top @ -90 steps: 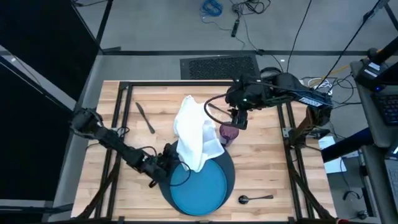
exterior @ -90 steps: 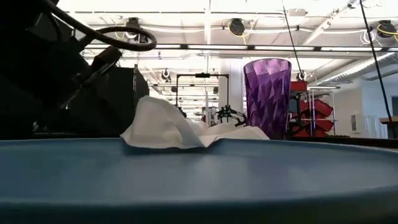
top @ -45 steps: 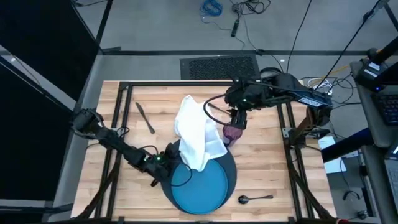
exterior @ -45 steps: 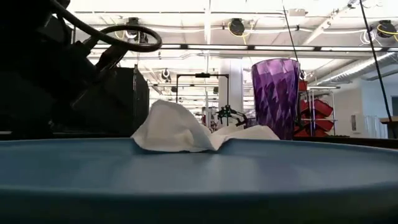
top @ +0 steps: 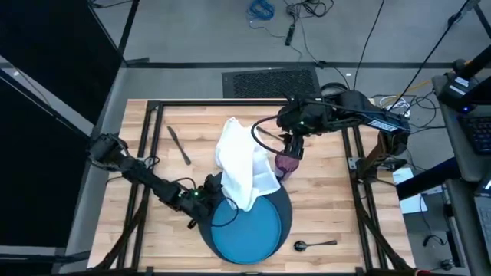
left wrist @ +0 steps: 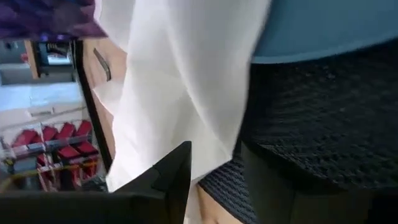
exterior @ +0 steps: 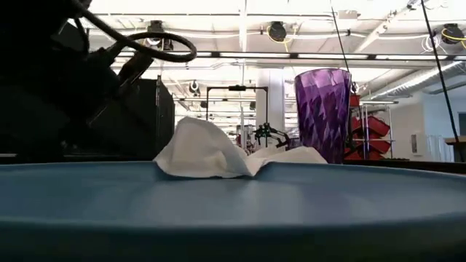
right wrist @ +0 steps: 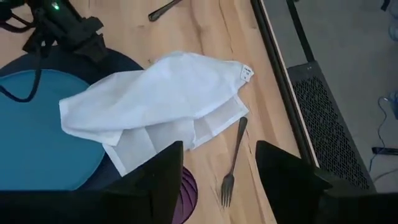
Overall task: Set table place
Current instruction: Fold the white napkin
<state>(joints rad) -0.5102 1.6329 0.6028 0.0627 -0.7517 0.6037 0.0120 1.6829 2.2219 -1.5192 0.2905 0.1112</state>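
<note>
A bright blue plate [top: 249, 230] lies on a dark charger [top: 286, 207] at the table's near middle. A white napkin [top: 239, 161] is draped with its near end on the plate and its far end on the wood. Just right of it a purple cup [top: 285, 165] stands upright. My right gripper [top: 290, 151] hangs open over the cup [right wrist: 185, 186]; the low view shows no finger at the cup [exterior: 322, 113]. My left gripper [top: 205, 192] is open at the charger's left rim. A fork [right wrist: 231, 163] lies beyond the napkin [right wrist: 155, 99]. My left gripper [left wrist: 214, 186] comes in low from the table's left, one finger [left wrist: 267, 180] over the charger's textured rim [left wrist: 298, 137] and the other [left wrist: 174, 177] beside the napkin's edge [left wrist: 186, 112]. Whether either finger touches rim or cloth I cannot tell.
A knife [top: 179, 144] lies on the wood at the far left and a spoon [top: 314, 244] near the front edge, right of the charger. The black frame rails [top: 147, 153] run along both sides. Bare planks lie right of the cup.
My left gripper has edged toward the table's right edge. In the low view the napkin and the purple cup have both shifted a little the same way, the cup staying upright, and the napkin's hump stands slightly lower. Over the last half second nothing has moved further.
</note>
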